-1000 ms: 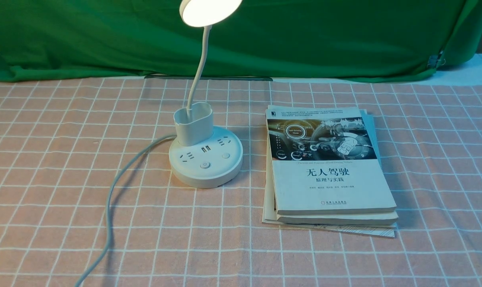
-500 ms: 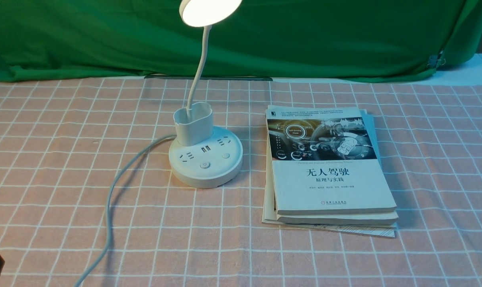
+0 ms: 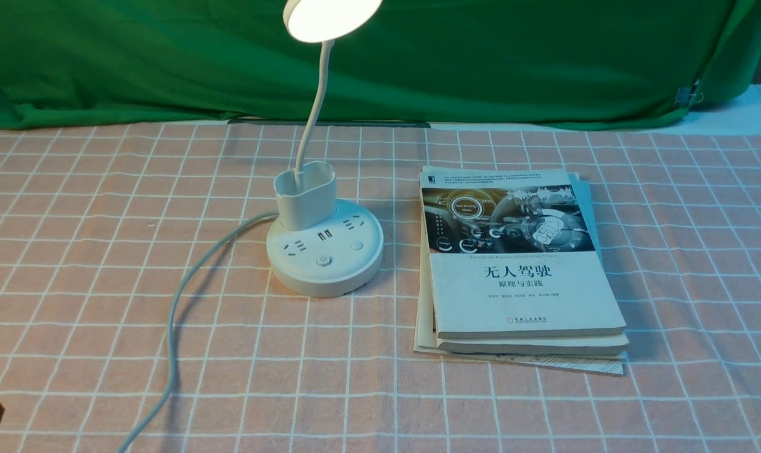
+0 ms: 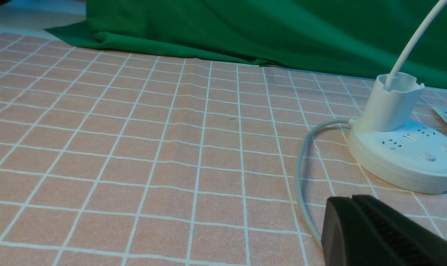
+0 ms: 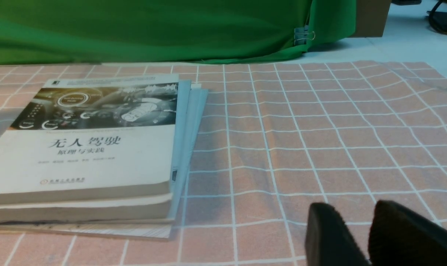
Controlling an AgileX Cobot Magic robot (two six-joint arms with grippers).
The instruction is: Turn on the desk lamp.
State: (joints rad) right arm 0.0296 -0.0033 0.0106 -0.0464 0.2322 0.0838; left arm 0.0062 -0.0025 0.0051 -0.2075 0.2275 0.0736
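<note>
**Booth:** Two arms, one lamp. Where do you stand?

**Me:** By my reading, the pressing step is done. The desk lamp (image 3: 325, 251) sits left of centre on the checked cloth (image 3: 104, 251), and its disc head (image 3: 330, 16) glows a warm white at the top of the front view. Both my arms are low, at the near edge, well apart from it.

**Booth:** And the hands?

**Me:** My left gripper (image 4: 351, 221) looks pressed together, with no gap between the black, ribbed pads (only part of it shows) and nothing held. It hangs near the grey cord (image 4: 301, 177), short of the lamp's base. My right gripper (image 5: 360, 229) has a clear gap between its fingers, partly open and empty, near the stack of books (image 5: 90, 147).

**Booth:** So what does the next move call for?

**Me:** Very little, I'd say. Keep clear of the cord and leave both round buttons (image 3: 323, 260) alone, since another press might switch the light off.

**Booth:** Describe the hardware.

**Me:** Smooth white plastic all over: a round, flat base with sockets and slots, an oval cup (image 3: 305, 195) standing at its back, and a thin curved neck (image 3: 314, 107) rising from the cup. The cord is rubbery and loops loosely forward. The cloth is soft pink, a little rippled, with creased green fabric (image 3: 481, 56) behind.
</note>
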